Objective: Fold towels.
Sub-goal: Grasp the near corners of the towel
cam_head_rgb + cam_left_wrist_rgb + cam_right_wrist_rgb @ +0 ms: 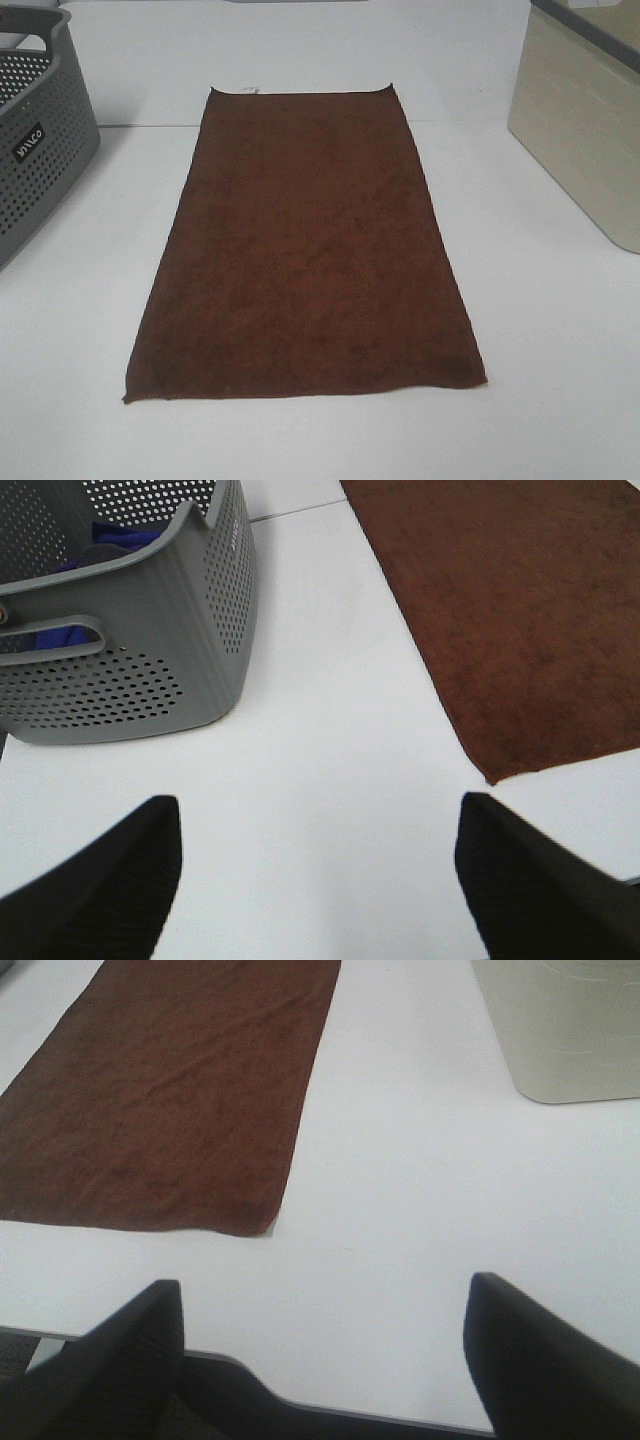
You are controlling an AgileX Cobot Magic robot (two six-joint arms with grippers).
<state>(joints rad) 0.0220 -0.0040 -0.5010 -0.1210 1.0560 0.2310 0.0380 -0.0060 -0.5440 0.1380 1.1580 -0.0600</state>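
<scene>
A dark reddish-brown towel (305,250) lies spread flat and lengthwise on the white table, with a small white tag (250,90) at its far edge. Neither arm shows in the exterior high view. In the left wrist view my left gripper (320,880) hangs open over bare table, with the towel's (510,610) near left corner ahead of it. The right wrist view has my right gripper (325,1360) open near the table's front edge, the towel's (170,1090) near right corner ahead. Nothing is between either pair of fingers.
A grey perforated basket (35,140) stands at the left of the table, and blue cloth (115,540) lies inside it. A beige bin (585,120) stands at the right. White tabletop (560,330) surrounds the towel on both sides.
</scene>
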